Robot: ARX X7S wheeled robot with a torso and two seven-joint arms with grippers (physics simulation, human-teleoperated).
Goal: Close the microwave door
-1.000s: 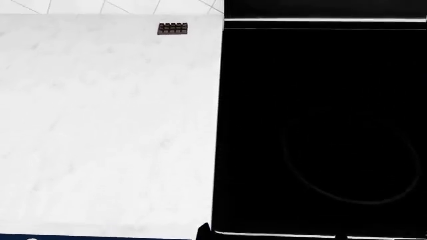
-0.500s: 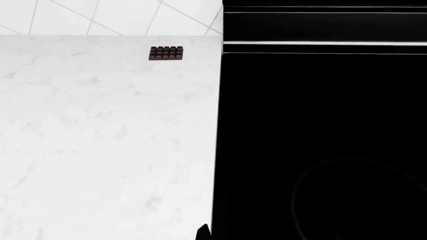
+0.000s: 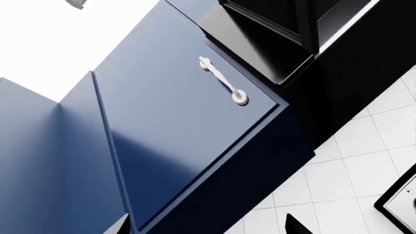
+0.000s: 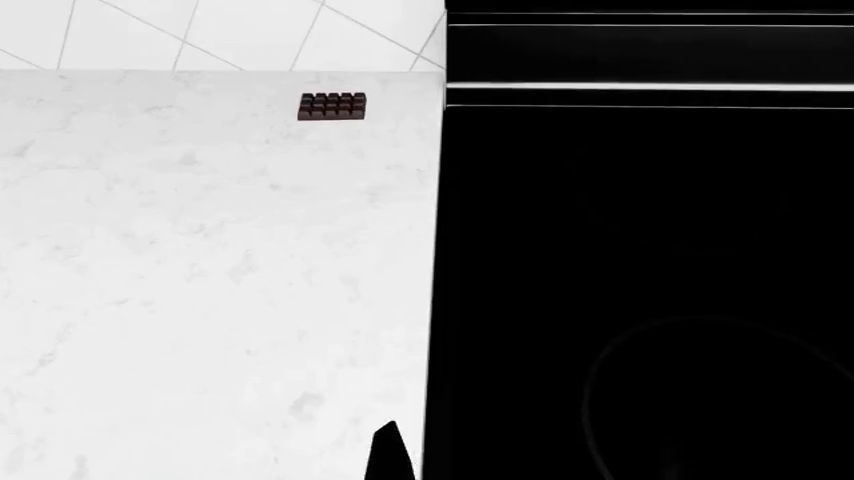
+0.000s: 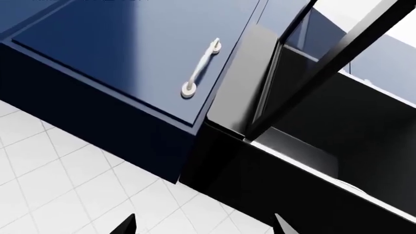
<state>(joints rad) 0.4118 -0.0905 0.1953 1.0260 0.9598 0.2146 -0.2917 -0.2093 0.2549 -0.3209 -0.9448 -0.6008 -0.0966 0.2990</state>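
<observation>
The microwave and its door are in view in both wrist frames. My left gripper (image 3: pixel 208 228) is open, facing a dark blue cabinet door (image 3: pixel 175 122) and white wall tiles, with nothing between its fingers. My right gripper (image 5: pixel 204 226) is also open and empty, in front of wall tiles below the same blue cabinet door (image 5: pixel 130 44). In the head view a dark pointed tip (image 4: pixel 387 452) pokes up at the bottom edge, where the counter meets the black cooktop; I cannot tell which arm it belongs to.
A white marble counter (image 4: pixel 200 280) fills the head view's left, with a chocolate bar (image 4: pixel 332 106) near the tiled back wall. A black cooktop (image 4: pixel 641 280) fills the right. The cabinet door carries a white handle (image 3: pixel 222 80) (image 5: pixel 200 68), beside the open black microwave.
The head view tilted, so the counter and chocolate bar slid down the frame, then held still. The dark tip at the bottom edge has risen further into view.
</observation>
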